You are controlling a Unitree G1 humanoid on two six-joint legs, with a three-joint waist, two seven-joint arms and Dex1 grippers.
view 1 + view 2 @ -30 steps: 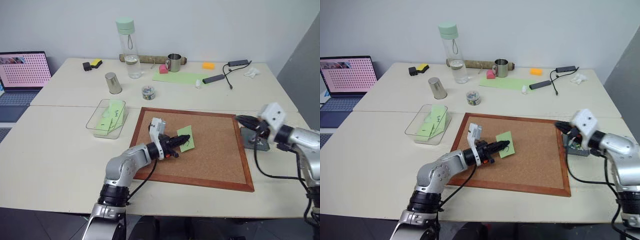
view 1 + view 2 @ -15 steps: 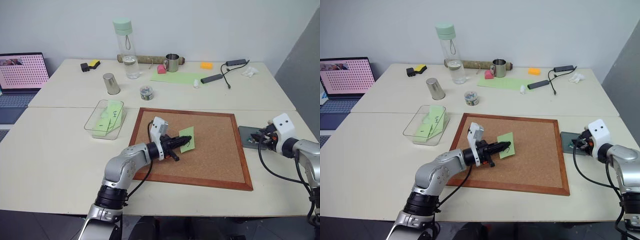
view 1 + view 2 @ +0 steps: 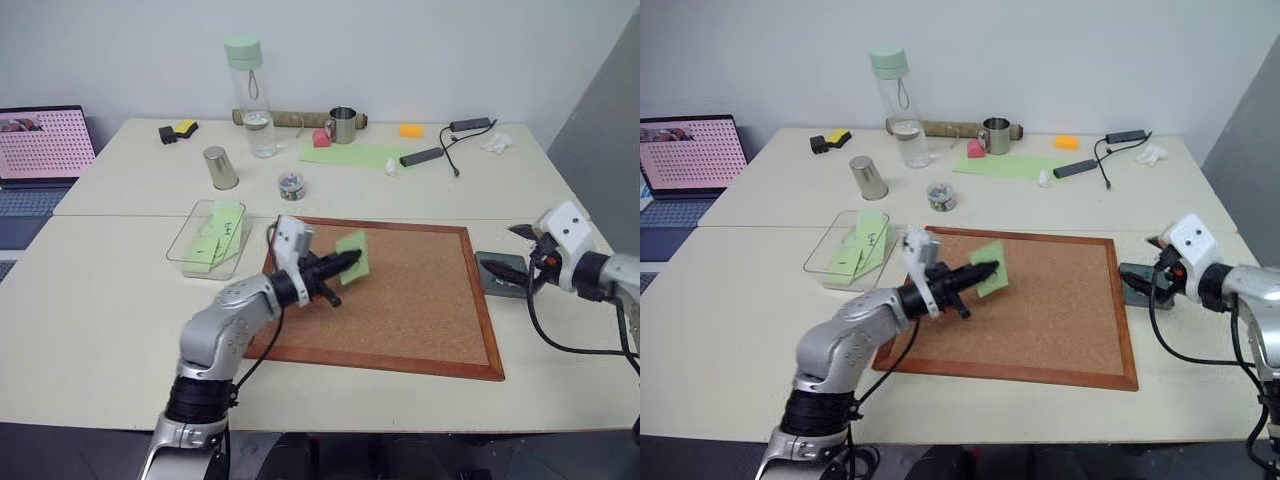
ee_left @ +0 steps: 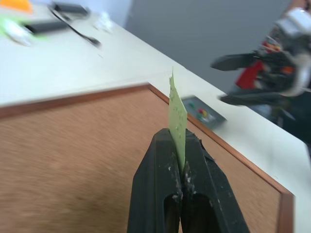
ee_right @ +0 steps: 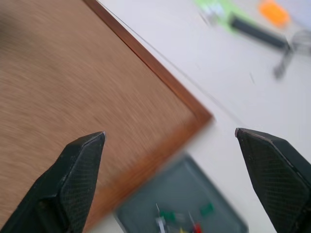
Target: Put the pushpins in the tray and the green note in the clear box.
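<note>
Left gripper [image 3: 352, 258] clamped on the green note [image 3: 352, 256], lifted over the cork board [image 3: 420, 300]. Clear box [image 3: 190, 240] left of board, holding other notes. Right gripper [image 3: 508, 252] spread wide above the tray [image 3: 494, 270], pushpins [image 5: 187, 218] inside. Pin jar [image 3: 293, 184] beyond the board.

Left arm [image 3: 225, 330]: rounded silver-grey metal shells, black ribbed ring joints at base and near wrist. White boxy block on wrist, black cable looping from it under forearm. Left gripper [image 4: 179, 145]: 2 black fingers, thick at base, tapering to tips — pale scuffs and specks along inner edges. Right arm [image 3: 620, 275]: silver shell, white rounded block with dark dots, red part beside it, black cable hanging below. Right gripper [image 5: 172, 160]: 2 black pointed fingers — fine cross-hatch texture on pads.
</note>
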